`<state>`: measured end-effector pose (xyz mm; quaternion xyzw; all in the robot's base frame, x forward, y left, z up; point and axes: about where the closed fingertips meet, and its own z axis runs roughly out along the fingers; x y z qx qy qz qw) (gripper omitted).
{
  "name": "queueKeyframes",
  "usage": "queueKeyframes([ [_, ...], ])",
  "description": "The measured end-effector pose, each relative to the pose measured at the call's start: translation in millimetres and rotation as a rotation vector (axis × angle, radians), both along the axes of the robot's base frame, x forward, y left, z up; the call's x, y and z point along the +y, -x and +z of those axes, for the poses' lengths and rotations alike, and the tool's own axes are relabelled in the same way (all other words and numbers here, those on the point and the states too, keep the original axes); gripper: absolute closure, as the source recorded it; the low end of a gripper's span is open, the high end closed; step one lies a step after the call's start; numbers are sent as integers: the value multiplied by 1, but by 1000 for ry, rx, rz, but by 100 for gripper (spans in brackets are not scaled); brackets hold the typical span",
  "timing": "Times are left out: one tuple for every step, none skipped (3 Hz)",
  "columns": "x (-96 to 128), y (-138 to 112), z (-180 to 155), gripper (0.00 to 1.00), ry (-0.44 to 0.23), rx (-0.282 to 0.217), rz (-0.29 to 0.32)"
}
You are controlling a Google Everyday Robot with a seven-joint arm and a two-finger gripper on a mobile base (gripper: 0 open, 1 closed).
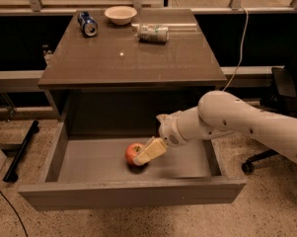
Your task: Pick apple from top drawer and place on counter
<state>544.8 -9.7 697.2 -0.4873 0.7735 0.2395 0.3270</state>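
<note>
The red-orange apple [132, 152] lies on the grey floor of the open top drawer [93, 162], near its middle. My gripper [147, 153] reaches down into the drawer from the right on the white arm [227, 120] and sits against the apple's right side, covering part of it. The brown counter [138, 58] lies above and behind the drawer.
On the counter's far edge lie a blue can [87, 23], a white bowl [121, 15] and a crushed silver-green can [153, 33]. An office chair [278, 90] stands to the right, and a black bar [20, 152] lies on the floor to the left.
</note>
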Motion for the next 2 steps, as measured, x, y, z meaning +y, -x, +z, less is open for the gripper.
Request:
queueKeyframes([
  [-3,1,-27,0,12,51,-51],
  [-2,2,-45,0,4,77,-80],
])
